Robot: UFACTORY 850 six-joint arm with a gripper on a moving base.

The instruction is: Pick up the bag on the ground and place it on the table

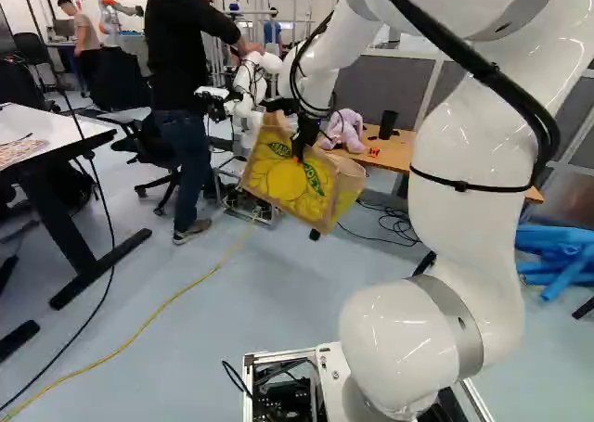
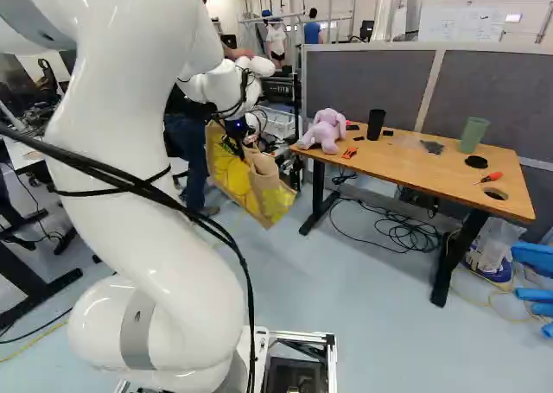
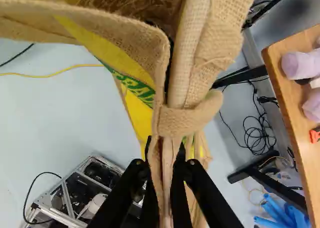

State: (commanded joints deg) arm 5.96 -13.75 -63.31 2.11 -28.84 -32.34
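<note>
Tan burlap bag (image 1: 286, 183), yellow-panelled with green print, tilted in mid-air, its fabric tight in the pincer (image 1: 300, 149).

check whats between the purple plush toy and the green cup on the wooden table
In the right base view, a black cup, a small orange thing, a dark grey piece and small black items sit between them on the wooden table.

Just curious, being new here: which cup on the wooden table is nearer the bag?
The black cup, beside the purple toy. The green cup stands farther along the table, away from the bag.
</note>
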